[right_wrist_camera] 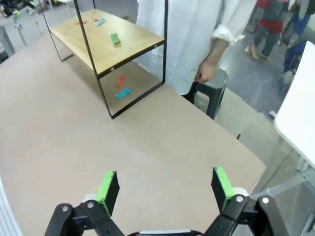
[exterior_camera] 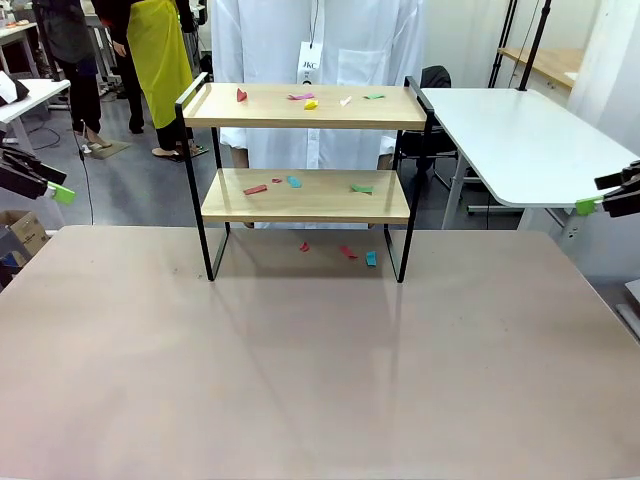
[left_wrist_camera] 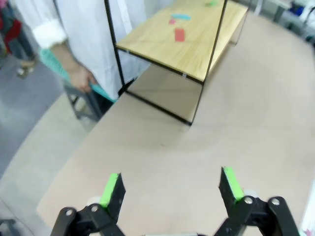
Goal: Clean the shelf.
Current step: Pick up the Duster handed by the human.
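The bare table lies nearest, a broad open stretch from the near edge to the middle. At twelve o'clock, on its far half, stands the shelf, both boards dotted with coloured scraps and a few more on the table beneath it. The left gripper hangs by the table's edge at nine o'clock and the right gripper at three. Both have their jaws spread wide, released, and are well apart from the shelf. Behind the shelf stands a person in a white coat, with one hand clasping something teal.
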Motion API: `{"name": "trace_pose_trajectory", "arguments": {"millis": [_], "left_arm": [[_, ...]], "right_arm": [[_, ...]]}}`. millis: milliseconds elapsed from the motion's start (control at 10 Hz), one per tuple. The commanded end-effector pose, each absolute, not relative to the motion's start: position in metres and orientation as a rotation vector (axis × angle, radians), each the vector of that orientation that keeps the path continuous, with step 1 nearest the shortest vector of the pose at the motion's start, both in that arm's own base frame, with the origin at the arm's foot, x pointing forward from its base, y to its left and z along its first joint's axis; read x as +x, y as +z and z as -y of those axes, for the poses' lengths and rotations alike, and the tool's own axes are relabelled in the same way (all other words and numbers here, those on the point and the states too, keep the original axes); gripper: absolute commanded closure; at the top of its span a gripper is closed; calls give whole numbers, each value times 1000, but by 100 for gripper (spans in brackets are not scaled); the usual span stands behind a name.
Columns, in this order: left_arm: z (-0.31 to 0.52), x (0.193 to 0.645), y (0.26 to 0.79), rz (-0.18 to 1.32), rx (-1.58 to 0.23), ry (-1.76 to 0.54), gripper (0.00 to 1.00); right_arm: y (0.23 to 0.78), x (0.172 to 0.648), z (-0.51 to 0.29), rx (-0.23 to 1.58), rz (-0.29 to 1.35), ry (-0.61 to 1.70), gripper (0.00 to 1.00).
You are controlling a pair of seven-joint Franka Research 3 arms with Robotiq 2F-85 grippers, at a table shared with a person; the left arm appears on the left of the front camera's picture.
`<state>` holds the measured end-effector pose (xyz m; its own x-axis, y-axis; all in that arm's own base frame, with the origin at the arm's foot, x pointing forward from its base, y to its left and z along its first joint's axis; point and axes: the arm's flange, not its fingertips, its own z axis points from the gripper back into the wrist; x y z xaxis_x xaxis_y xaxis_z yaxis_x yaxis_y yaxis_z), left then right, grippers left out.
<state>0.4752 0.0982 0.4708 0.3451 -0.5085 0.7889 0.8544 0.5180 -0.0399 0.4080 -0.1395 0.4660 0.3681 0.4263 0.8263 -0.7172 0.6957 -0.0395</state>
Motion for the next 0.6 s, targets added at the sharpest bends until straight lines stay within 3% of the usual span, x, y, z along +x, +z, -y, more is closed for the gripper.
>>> {"name": "trace_pose_trajectory", "arguments": {"millis": [0,500], "left_arm": [[-118,499,456,873,-696,-989,0],[-153,538,432,1008,-906,-1049,0]], "right_arm": [[447,447,163,427,978,806,0],[434,483,193,561,1093,843,0]]}}
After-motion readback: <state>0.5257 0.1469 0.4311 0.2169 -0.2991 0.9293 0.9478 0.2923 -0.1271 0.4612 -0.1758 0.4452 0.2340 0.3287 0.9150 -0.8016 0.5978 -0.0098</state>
